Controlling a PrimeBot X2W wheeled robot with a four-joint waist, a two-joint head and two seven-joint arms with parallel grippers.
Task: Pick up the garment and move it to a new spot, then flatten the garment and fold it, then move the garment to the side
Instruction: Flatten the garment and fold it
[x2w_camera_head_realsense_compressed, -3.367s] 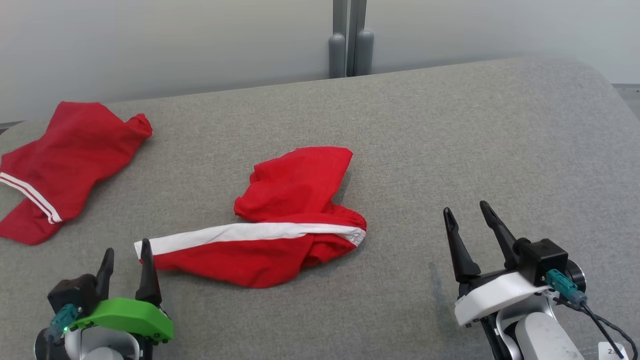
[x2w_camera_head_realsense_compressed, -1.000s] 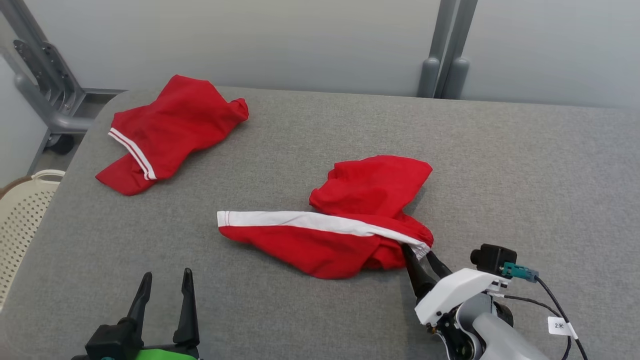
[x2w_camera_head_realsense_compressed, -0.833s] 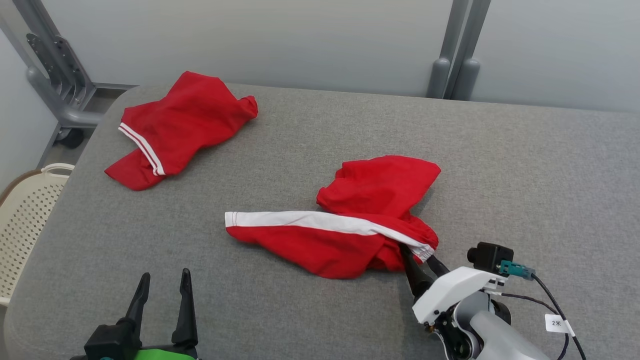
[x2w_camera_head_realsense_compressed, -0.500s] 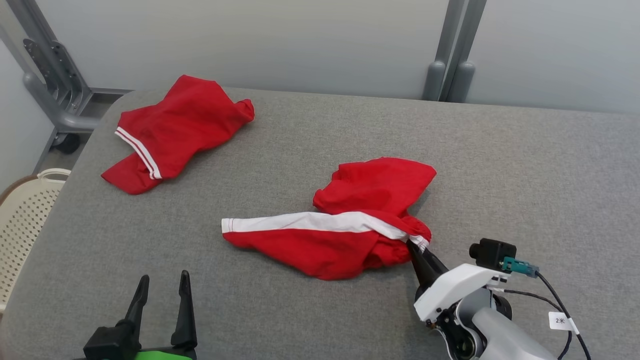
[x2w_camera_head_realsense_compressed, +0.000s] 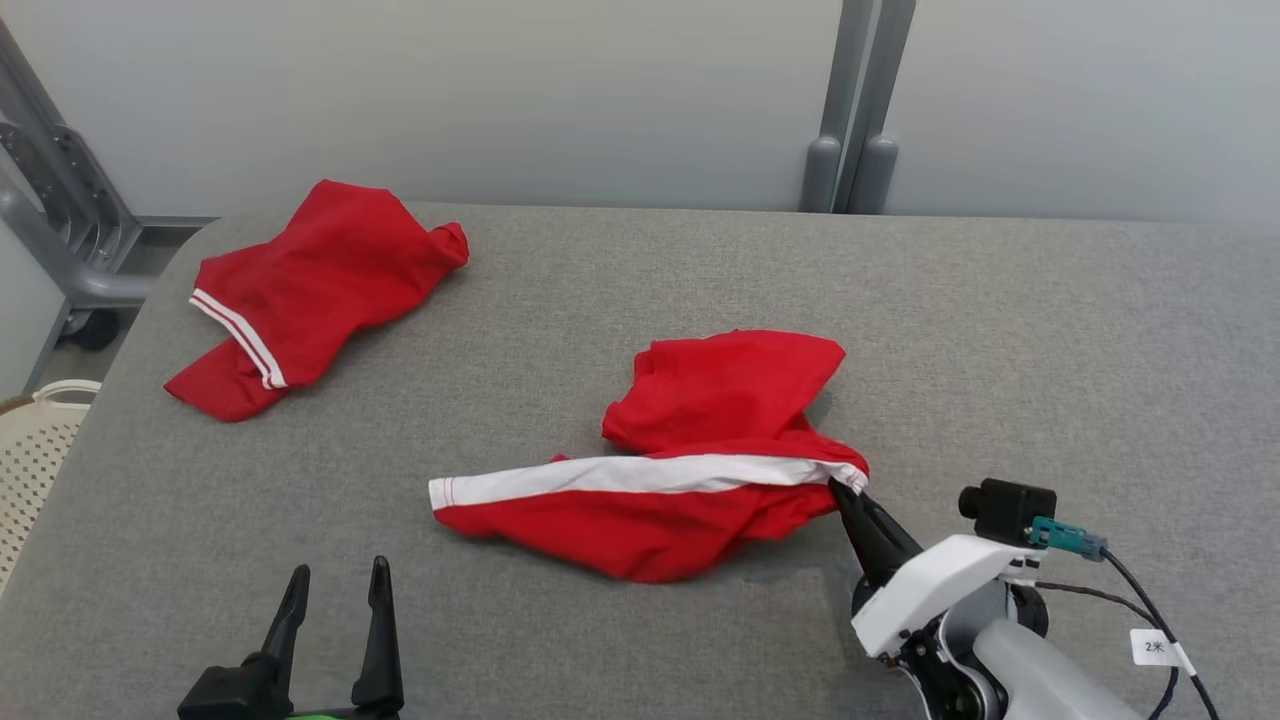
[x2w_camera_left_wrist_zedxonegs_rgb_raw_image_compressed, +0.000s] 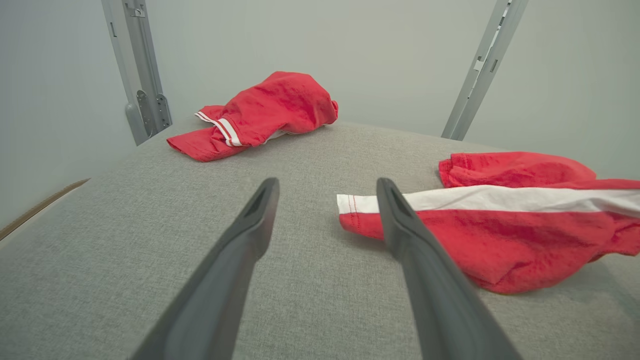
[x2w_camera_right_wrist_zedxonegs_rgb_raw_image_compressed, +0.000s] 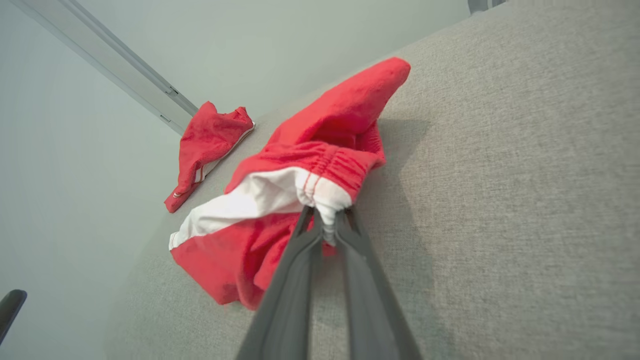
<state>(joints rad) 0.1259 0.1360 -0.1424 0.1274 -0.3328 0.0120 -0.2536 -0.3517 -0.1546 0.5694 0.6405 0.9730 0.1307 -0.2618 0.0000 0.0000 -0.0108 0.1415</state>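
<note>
My right gripper (x2w_camera_head_realsense_compressed: 848, 490) pinched the garment (x2w_camera_head_realsense_compressed: 620, 510) at its right end — its length ran toward my wide-open left gripper (x2w_camera_head_realsense_compressed: 337, 582).

Bright, even, diffuse light casts soft shadows beside the garment (x2w_camera_head_realsense_compressed: 640, 515); wrist views bend at edges.

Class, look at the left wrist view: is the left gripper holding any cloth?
No, the left gripper stands open, with nothing between its jaws.
</note>
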